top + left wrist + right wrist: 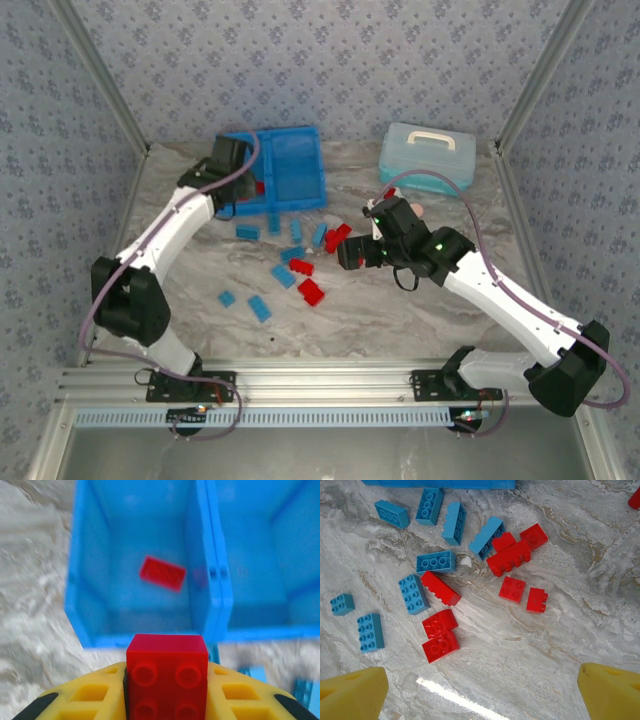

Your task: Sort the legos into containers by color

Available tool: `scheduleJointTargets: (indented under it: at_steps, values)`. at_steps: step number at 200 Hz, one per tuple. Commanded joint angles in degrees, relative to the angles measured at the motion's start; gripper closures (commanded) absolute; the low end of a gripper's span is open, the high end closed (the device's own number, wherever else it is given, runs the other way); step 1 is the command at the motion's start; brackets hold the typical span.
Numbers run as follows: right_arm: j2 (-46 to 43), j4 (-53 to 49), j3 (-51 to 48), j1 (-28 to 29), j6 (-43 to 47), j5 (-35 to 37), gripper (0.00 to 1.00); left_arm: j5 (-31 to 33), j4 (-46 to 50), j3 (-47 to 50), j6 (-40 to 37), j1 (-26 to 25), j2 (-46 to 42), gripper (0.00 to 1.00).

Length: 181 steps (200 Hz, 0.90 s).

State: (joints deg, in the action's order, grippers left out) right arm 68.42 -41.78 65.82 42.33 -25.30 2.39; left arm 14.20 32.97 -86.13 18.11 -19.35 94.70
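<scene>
Lego bricks point(300, 267), red and light blue, lie scattered on the grey marbled table point(400, 320) just in front of the bright blue tray point(300, 133), between the two arms. The tray sits toward the far edge, left of centre. A pale translucent lidded box point(428, 160) with a white handle stands well apart on its right.

The left gripper point(166, 700) is at the tray's near wall, facing the left compartment point(130, 525). Its yellow fingers point(90, 695) are drawn in on a held red brick point(166, 665), clamping it from both sides with the studs towards the camera. A second red brick point(162, 572) lies flat and slightly askew on the floor of that compartment, clear of the walls. The right compartment point(260, 555) lies beyond the central divider point(212, 565).

The right gripper point(480, 695) hovers above the loose bricks with its jaws spread wide and holding nothing. Its yellow fingertips point(352, 692) sit at the two lower corners of the wrist view. Below it, the light blue bricks point(370, 632) lie mostly to the left, and the red ones in the middle and to the right. A long red brick point(509, 562) touches a blue brick point(486, 530). Two rounded red pieces point(440, 622) lie side by side, touching. Two small red squares point(512, 589) sit just beside each other.
</scene>
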Motion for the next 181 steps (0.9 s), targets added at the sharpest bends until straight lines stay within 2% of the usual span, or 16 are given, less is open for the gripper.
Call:
scheduleJointTargets:
  at_steps: [1, 22, 69, 99, 109, 127, 134, 161, 181]
  values:
    - [-0.4, 0.53, 1.22, 0.42, -0.46, 1.41, 0.0, 1.45, 0.85, -7.59, -0.39, 2.3, 7.63, 0.66]
    - [0.44, 0.79, 1.91, 0.31, 0.35, 1.63, 0.0, 2.26, 0.33, -15.14, -0.7, 3.32, 15.02, 0.66]
    - [0.59, -1.14, 4.34, 0.48, 0.83, 1.12, 0.0, 2.35, 5.52, -34.46, -0.11, 4.78, 32.25, 0.66]
    - [-1.27, -1.54, 3.18, 0.52, -0.01, 1.89, 0.0, 1.96, 8.49, -42.35, 0.36, 5.81, 38.89, 0.66]
    - [-1.69, -1.6, 3.0, 0.52, -0.13, 2.11, 0.0, 1.17, 9.34, -44.49, 0.39, 5.8, 40.02, 0.6]
    - [-1.89, -1.75, 3.1, 0.48, -0.07, 2.47, 0.0, -0.42, 10.07, -46.44, 0.31, 5.79, 40.47, 0.44]
    - [-1.71, -1.66, 3.17, 0.52, -0.09, 2.61, 0.0, -0.7, 10.36, -46.91, 0.37, 5.82, 40.19, 0.41]
    - [-0.72, -1.52, 4.29, 0.48, 0.09, 2.27, 0.0, -1.39, 11.82, -46.67, 1.37, 5.78, 36.88, 0.4]
    - [-0.05, -1.64, 5.18, 0.56, 0.22, 1.84, 0.0, -3.11, 11.75, -42.35, 2.74, 5.48, 30.64, 0.41]
